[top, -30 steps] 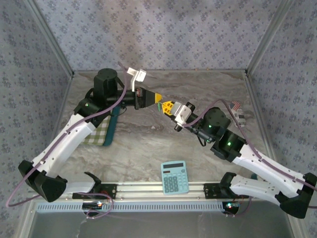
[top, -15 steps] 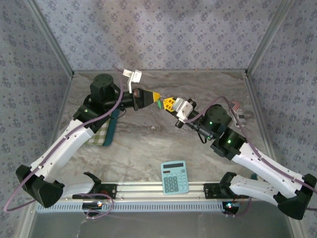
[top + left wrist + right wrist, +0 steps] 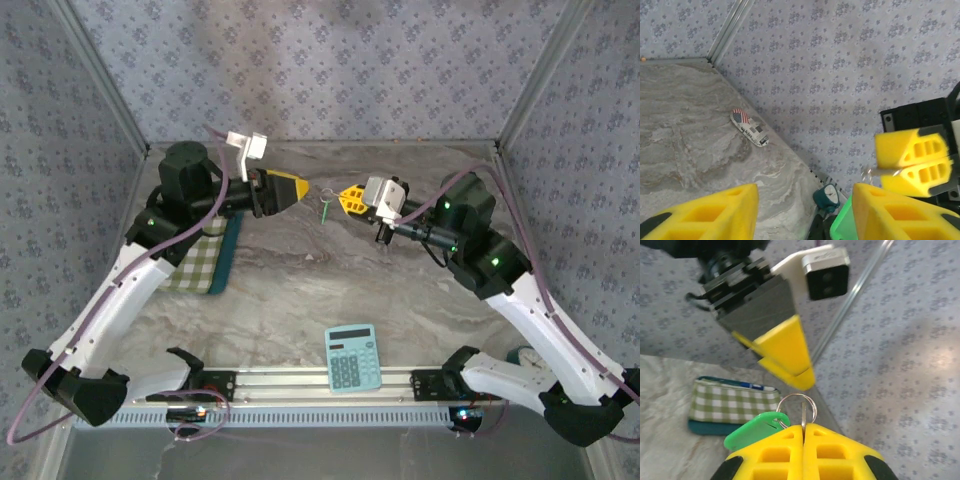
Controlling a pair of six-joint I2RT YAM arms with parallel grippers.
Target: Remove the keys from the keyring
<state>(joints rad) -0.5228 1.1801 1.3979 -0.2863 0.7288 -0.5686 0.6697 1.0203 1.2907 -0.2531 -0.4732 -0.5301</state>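
My right gripper (image 3: 803, 427) is shut on a thin metal key on the silver keyring (image 3: 797, 407), which sticks out past its yellow fingertips. A small bright green plastic tag hangs on the ring at the left. From above, the ring (image 3: 327, 194) and the green piece (image 3: 325, 210) hang in the air over the back of the table, off the right gripper (image 3: 343, 197). My left gripper (image 3: 302, 188) faces them a short way to the left, apart from the ring. In the left wrist view its fingers (image 3: 705, 215) stand open with nothing between them.
A green checked pouch (image 3: 195, 255) lies at the left under the left arm. A light blue calculator (image 3: 352, 357) sits near the front rail. A small flag-patterned item (image 3: 749, 127) lies by the right wall. Patterned walls close the back and sides.
The left gripper has opened, let go of the ring and drawn back to the left. The right gripper has pulled away to the right and farther back with the keyring.
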